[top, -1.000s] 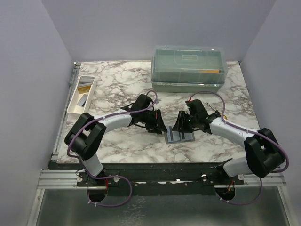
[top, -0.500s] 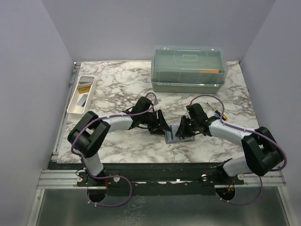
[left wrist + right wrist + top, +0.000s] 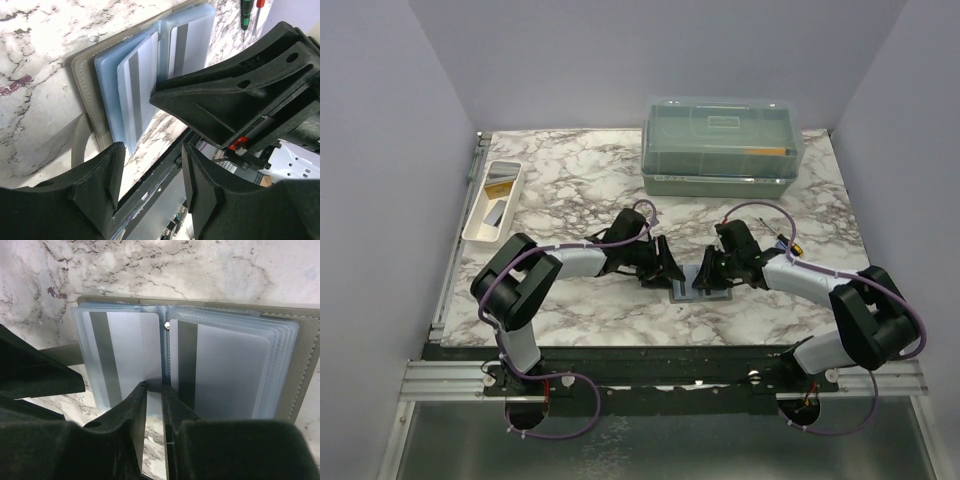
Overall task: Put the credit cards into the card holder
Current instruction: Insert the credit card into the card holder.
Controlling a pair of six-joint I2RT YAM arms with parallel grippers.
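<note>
Lying open on the marble surface (image 3: 580, 310), at about 6 o'clock of it near the front edge, the card holder (image 3: 306, 365) shows its pale blue sleeves. Two silver-grey credit cards (image 3: 127, 352), each with a dark stripe, sit inside the sleeves, one on each side of the spine. The right hand (image 3: 154, 390) meets the spine from 6 o'clock in its own view. Its fingers (image 3: 136, 410) are almost together, with only a thin slit between them, and I cannot tell if they pinch a sleeve. The left hand (image 3: 152, 150) is just beside the holder, at 9 o'clock of it in the top view, with fingers wide apart and holding nothing. Two screwdrivers (image 3: 245, 12) lie past the holder. Further out, a white tray (image 3: 482, 238) is at 10 o'clock and a clear lidded box (image 3: 723, 150) at 12 o'clock.
</note>
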